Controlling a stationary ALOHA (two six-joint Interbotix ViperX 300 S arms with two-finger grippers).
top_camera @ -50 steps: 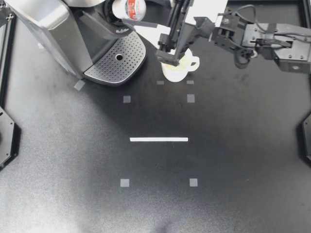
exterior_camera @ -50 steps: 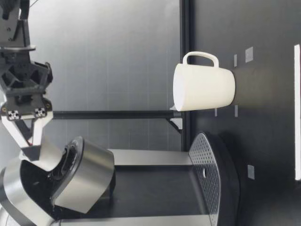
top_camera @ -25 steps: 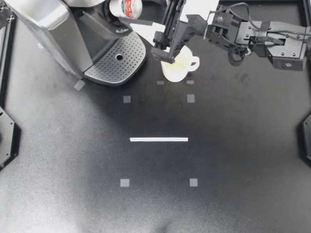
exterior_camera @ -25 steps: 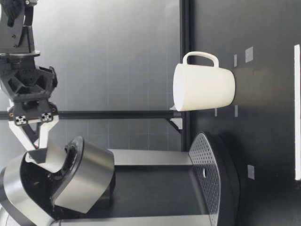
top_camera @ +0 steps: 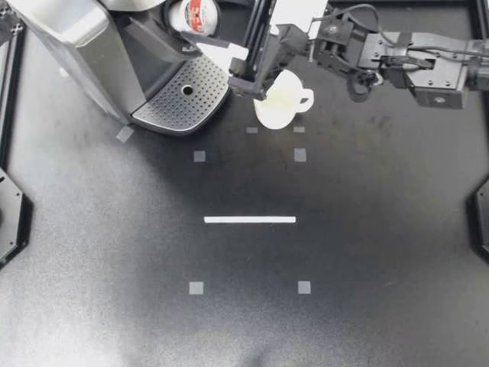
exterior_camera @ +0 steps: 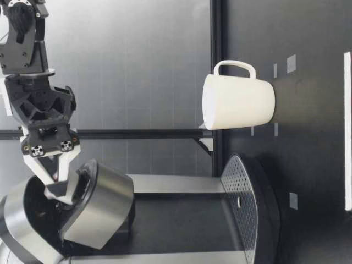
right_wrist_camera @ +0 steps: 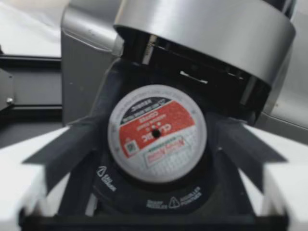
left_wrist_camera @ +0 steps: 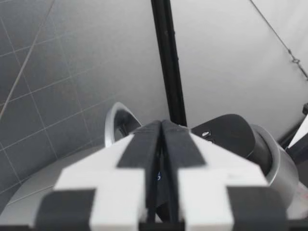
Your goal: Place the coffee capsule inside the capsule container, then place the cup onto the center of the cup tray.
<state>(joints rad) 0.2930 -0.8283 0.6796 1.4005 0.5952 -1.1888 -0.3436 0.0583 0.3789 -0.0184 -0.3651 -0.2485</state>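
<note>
The coffee capsule (top_camera: 193, 14), white with a red lid, sits in the round capsule container (right_wrist_camera: 159, 192) under the machine's raised lid (exterior_camera: 99, 203). My right gripper (top_camera: 202, 27) reaches level to it from the side, open. Its fingers (right_wrist_camera: 57, 154) stand on both sides of the capsule (right_wrist_camera: 156, 132), apart from it. In the low view my right gripper (exterior_camera: 55, 184) reaches into the open lid from the side. The white cup (top_camera: 284, 101) stands upright on the table beside the perforated cup tray (top_camera: 187, 90), partly under my right arm. My left gripper (left_wrist_camera: 161, 144) is shut on nothing, behind the machine.
The silver coffee machine (top_camera: 76, 46) fills the back left of the table. Grey tape squares (top_camera: 199, 156) and a white tape line (top_camera: 250, 219) mark the dark tabletop. In the low view the cup (exterior_camera: 239, 103) stands farther off than the tray (exterior_camera: 245, 214).
My right gripper has moved left toward the machine and sunk to the capsule container. Its fingers have spread and let go of the capsule. The cup has not moved.
</note>
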